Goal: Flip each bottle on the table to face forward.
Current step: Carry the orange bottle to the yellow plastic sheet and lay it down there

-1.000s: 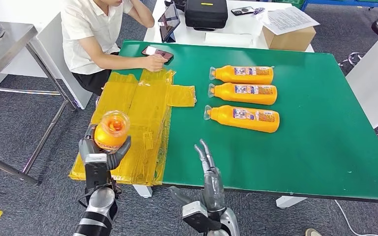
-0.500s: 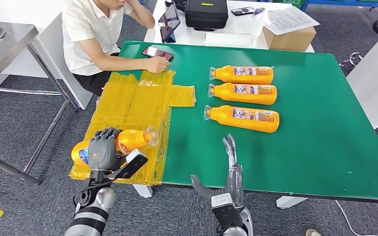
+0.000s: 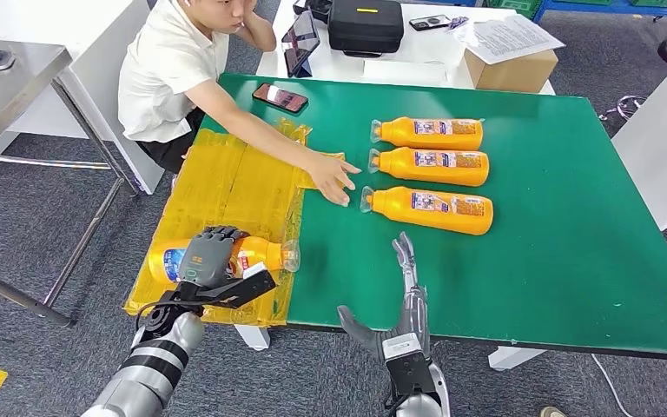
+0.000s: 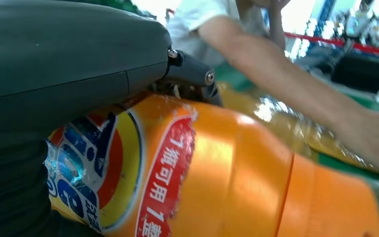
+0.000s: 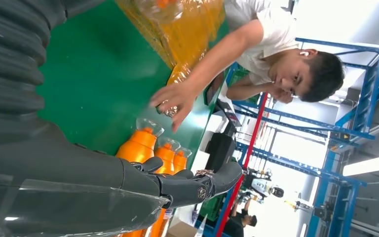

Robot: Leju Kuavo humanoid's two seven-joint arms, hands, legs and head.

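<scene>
The bottle [image 3: 226, 255] I hold is orange with a clear cap, lying on its side in my left hand [image 3: 207, 259]; its label, red, blue and yellow with printed characters, faces up toward my wrist camera. My fingers [image 3: 217, 234] wrap over its middle from above. It lies on the yellow plastic sheet [image 3: 234, 187], near the sheet's front edge, cap pointing toward the green table [image 3: 564, 261].

I count four bottles in all: the one in my grasp and three more [image 3: 427, 133] [image 3: 429, 165] [image 3: 427, 209] lying side by side in a row on the green table, well to the right of the yellow sheet, caps pointing back toward the sheet, labels up.

My right hand [image 3: 406, 287] grasps nothing; its fingers are stretched out straight and close together, over the table's front edge, to the right of the sheet.

A person in a white shirt [image 3: 169, 74] sits behind the sheet and reaches an arm across it; that person's hand [image 3: 332, 174] rests at the sheet's right corner, just beside the caps of the row. A phone [image 3: 280, 97] lies on the green behind the sheet. Farther back stand a black case [image 3: 364, 24], a tablet [image 3: 299, 40] and a cardboard box [image 3: 511, 68] with papers on top.
</scene>
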